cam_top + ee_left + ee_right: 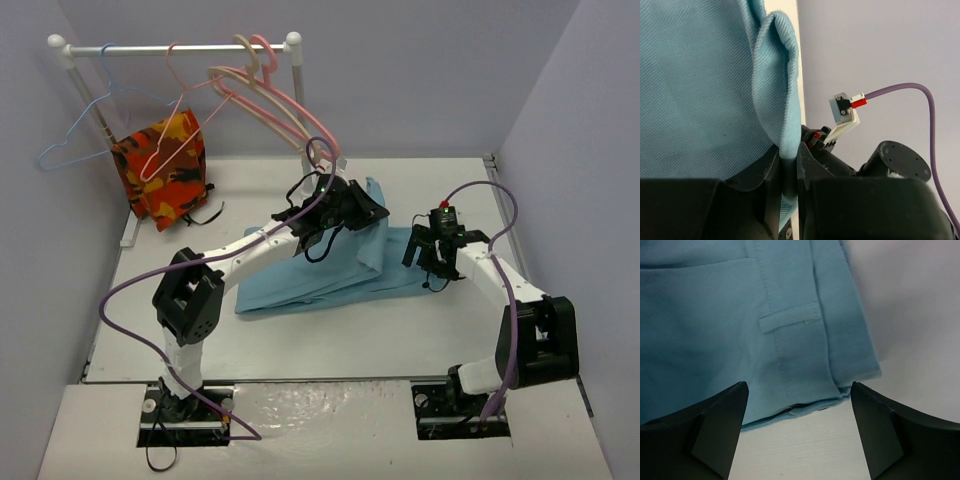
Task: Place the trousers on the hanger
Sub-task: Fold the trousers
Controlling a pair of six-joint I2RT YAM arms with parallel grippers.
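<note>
Currently my left gripper [789, 170] is pinched on a fold of the light blue-teal fabric trousers [330, 275], which lie mid-way across the white table [300, 350]. My right gripper [799, 386] gapes wide over the waistband [840, 330]. Risk, I judge: that thin pinch slips on lifting toward the salmon-pink wire hanger [165, 130] at the far-left corner.

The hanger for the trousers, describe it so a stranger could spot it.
On the white rail behind the table, the hanger is second from the left, hanging across the orange patterned cloth. It is thin salmon-pink wire, unlike the blue wire hanger on its left and the thicker pink and beige hangers on its right.
</note>
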